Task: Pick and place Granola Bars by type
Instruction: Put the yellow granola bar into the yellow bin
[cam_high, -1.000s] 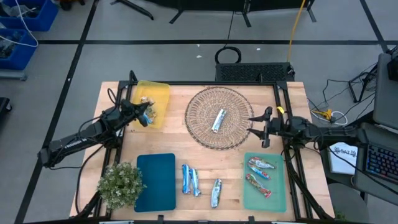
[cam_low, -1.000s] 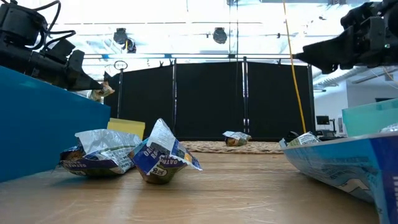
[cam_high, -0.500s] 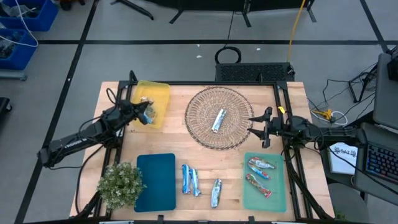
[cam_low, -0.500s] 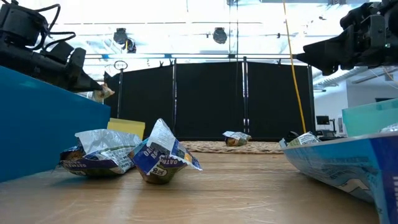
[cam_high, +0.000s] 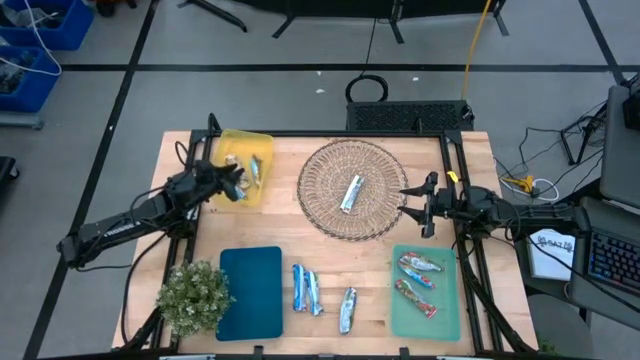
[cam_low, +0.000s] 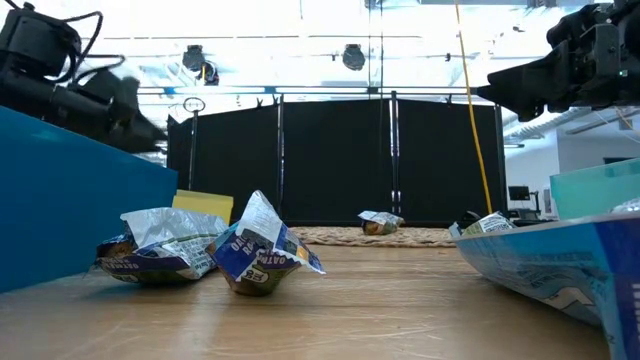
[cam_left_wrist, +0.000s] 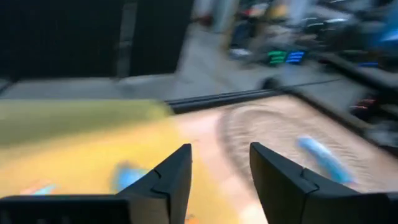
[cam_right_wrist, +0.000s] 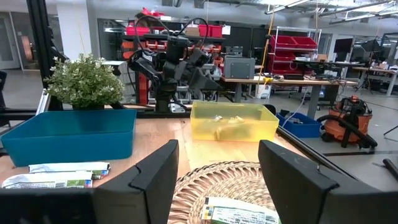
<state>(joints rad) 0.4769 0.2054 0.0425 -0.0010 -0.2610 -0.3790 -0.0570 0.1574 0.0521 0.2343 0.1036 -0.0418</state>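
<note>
My left gripper (cam_high: 238, 185) stands open over the near edge of the yellow tray (cam_high: 262, 145), with nothing between its fingers (cam_left_wrist: 221, 149). A blue and silver granola bar (cam_high: 255, 172) lies in that tray beside a second small wrapper (cam_high: 232, 160). One bar (cam_high: 351, 193) lies in the round wicker basket (cam_high: 330, 215). Three bars (cam_high: 305, 288) (cam_high: 347, 308) lie on the wood near the front edge. Three red and blue bars (cam_high: 420, 265) (cam_high: 415, 298) lie in the green tray (cam_high: 448, 320). My right gripper (cam_high: 428, 205) waits open at the basket's right rim.
A teal tray (cam_high: 250, 292) and a potted plant (cam_high: 193, 295) stand at the near left. In the low view two crumpled bars (cam_low: 160, 250) (cam_low: 262, 258) lie in front of the basket. Bare wood shows between the basket and the near trays.
My left gripper has opened and rolled a little while staying over the yellow tray's near edge. The blue and silver bar it held has dropped from its fingers and now lies in the yellow tray.
</note>
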